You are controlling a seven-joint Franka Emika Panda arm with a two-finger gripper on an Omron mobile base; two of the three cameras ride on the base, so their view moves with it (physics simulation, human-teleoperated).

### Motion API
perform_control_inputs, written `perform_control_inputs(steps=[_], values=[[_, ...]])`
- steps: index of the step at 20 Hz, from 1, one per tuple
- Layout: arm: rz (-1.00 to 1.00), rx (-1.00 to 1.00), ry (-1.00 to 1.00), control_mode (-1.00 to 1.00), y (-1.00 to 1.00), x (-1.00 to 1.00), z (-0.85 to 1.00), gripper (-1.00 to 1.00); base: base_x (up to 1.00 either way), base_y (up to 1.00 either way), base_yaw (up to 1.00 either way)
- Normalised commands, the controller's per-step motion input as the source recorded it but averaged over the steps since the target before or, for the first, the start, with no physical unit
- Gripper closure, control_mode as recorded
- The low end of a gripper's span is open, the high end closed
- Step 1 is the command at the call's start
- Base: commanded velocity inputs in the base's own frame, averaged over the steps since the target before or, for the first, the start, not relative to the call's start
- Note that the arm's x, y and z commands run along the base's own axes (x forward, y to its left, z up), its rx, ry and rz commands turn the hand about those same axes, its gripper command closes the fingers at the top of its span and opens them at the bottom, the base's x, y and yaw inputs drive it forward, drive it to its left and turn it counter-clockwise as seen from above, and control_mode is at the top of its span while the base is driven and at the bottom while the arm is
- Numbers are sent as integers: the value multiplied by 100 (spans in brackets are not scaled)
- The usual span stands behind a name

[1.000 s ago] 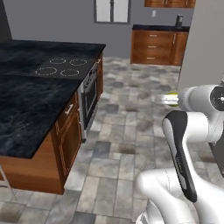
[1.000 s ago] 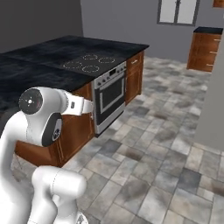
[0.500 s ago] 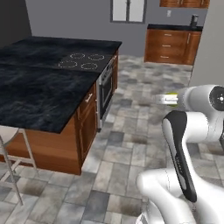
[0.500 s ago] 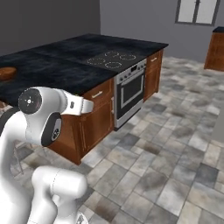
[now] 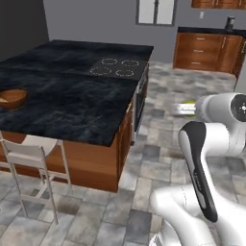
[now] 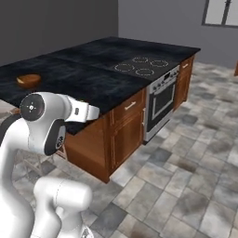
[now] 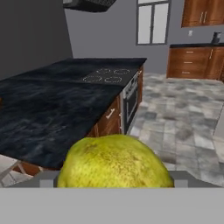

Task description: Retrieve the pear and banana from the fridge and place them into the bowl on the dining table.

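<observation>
The yellow-green pear (image 7: 114, 164) looms large at the bottom of the hand view, and my gripper (image 7: 114, 177) is shut on it, one finger on each side. In the left base view the gripper (image 5: 185, 108) is held close to the arm, over the floor to the right of the dining table (image 5: 72, 103); a sliver of the pear (image 5: 186, 104) shows there. The reddish-brown bowl (image 5: 12, 97) sits on the table's black marble top near the middle of its near side, far from the gripper; it also shows as the bowl (image 6: 29, 80) on the dining table (image 6: 97, 74). The banana and the fridge are out of view.
Round cooktop rings (image 5: 115, 67) mark the far end of the table, with an oven (image 6: 160, 104) built in below. A white chair (image 5: 36, 166) stands at the table's near side. Brown cupboards (image 5: 206, 50) line the back wall. Grey tiled floor (image 5: 158, 139) lies to the table's right.
The whole picture has shifted: the base has moved, so the table now lies farther off and the bowl and chair have come into view. The arm stays folded with the pear in the gripper.
</observation>
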Motion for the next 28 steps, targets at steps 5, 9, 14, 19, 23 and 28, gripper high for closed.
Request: perform_control_inputs(steps=[5,9,14,19,23,28], values=[[0,0,0,100,0,0,0,100,51,100,0],[0,0,0,100,0,0,0,100,12,100,0],[0,0,0,100,0,0,0,100,0,100,0],[0,0,0,100,0,0,0,100,0,100,0],[0,0,0,100,0,0,0,100,0,100,0],[0,0,0,100,0,0,0,100,16,100,0]])
